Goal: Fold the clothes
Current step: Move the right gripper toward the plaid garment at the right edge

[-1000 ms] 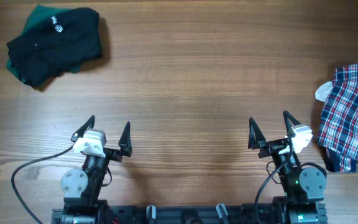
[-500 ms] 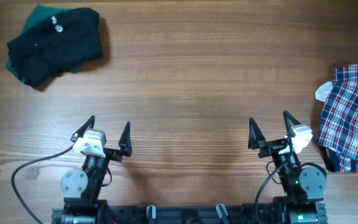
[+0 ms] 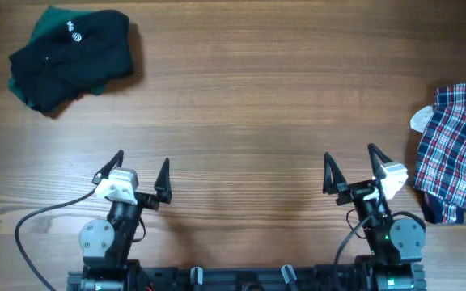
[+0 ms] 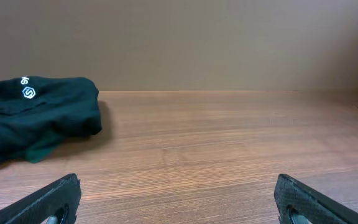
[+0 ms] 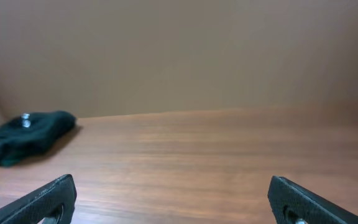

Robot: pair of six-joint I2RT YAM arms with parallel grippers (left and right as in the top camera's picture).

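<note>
The plaid garment (image 3: 458,153), checked in red, white and navy, is lying crumpled at the far right edge of the wooden worktop (image 3: 249,105), partly running out of the overhead view. A small pale piece is showing at its upper left corner; it may be another bit of cloth, but the view is too poor to tell. A dark navy edge is peeking out at the bottom of the heap.

In the opposite far left corner a dark garment (image 3: 69,56) with a green lining and a small white logo is sitting in a loose bundle, well apart from the plaid one.

The left hand (image 3: 142,162) is hovering above the front part of the worktop, its fingers spread wide and grasping nothing. The right hand (image 3: 350,155) is hovering likewise on the other side, released and empty, near the plaid garment but not touching it. Both wrist cameras are looking across bare wood, with the dark bundle showing at the left. A black cable (image 3: 39,222) is curving away from the left arm's base.
</note>
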